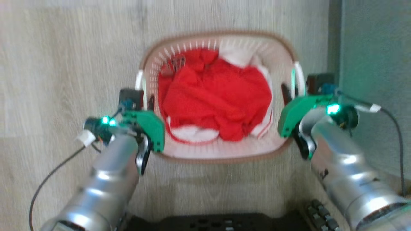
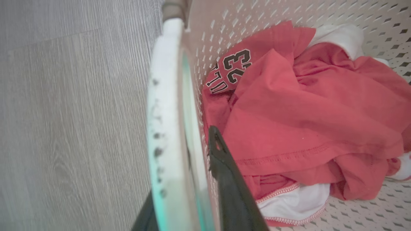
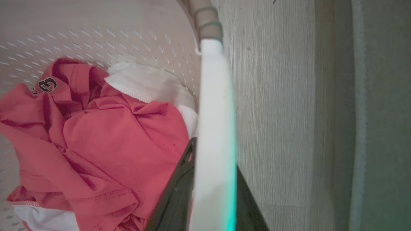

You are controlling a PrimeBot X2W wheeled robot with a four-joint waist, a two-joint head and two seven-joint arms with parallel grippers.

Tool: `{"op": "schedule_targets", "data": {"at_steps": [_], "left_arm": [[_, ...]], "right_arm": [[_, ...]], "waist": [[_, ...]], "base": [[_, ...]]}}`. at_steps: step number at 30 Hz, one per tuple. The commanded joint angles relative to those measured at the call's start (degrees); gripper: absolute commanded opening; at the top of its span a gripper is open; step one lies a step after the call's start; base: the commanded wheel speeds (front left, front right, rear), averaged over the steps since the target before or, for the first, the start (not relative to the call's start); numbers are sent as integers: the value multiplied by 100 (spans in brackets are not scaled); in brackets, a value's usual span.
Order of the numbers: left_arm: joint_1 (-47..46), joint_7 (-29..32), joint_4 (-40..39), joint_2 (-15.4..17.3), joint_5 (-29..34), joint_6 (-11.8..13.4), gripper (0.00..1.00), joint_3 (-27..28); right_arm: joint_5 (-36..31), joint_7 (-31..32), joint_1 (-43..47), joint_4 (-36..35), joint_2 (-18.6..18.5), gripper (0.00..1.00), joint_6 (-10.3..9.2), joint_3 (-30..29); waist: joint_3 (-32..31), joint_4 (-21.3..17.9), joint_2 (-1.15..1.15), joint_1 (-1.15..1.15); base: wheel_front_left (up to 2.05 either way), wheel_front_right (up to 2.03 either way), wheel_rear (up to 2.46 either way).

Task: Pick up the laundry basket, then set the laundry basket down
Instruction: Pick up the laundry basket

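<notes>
The laundry basket [image 1: 224, 150] is cream-white and perforated, with a brown rim, and sits centred in the head view over the pale wood-look floor. Red clothes [image 1: 215, 93] and white clothes [image 1: 237, 56] fill it. My left gripper [image 1: 146, 101] is shut on the basket's white left handle [image 2: 165, 112], with one dark finger [image 2: 226, 173] inside the wall and the other outside. My right gripper [image 1: 289, 93] is shut on the white right handle [image 3: 213, 112], its fingers [image 3: 176, 192] pressed against both sides. The head view is blurred.
A grey-green panel [image 1: 375, 80] runs along the right, close to my right arm and also visible as a grey-green panel [image 3: 382, 128] in the right wrist view. My dark base [image 1: 218, 223] lies at the bottom edge. Cables [image 1: 398, 134] trail from both wrists. Wood-look floor [image 1: 64, 64] spreads to the left.
</notes>
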Motion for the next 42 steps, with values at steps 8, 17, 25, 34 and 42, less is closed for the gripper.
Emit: {"op": "schedule_targets", "data": {"at_steps": [8,17,25,34,42], "left_arm": [[870,238,291,167,-592,-132,0,-486],[1570,595,284,167,-1034,-182,0,-976],[2036,778,274,167,-1339,-143,0,-1369],[2211,771,394,167,-1521,-105,0,-1641],[2185,778,447,167,-1646,-129,0,-1822]], "right_arm": [[811,209,929,496,5,0,-9,671],[1419,524,1594,581,5,0,-9,1238],[1908,734,2115,473,5,0,-9,1774],[2310,782,2308,459,5,0,-9,2242],[2569,758,2275,496,5,0,-9,2560]], "waist": [[-1612,73,0,0],[-2833,192,0,0],[-3707,273,0,0],[-4156,292,0,0],[-4241,283,0,0]], "base": [[0,0,0],[0,0,0],[0,0,0],[0,0,0],[0,0,0]]}}
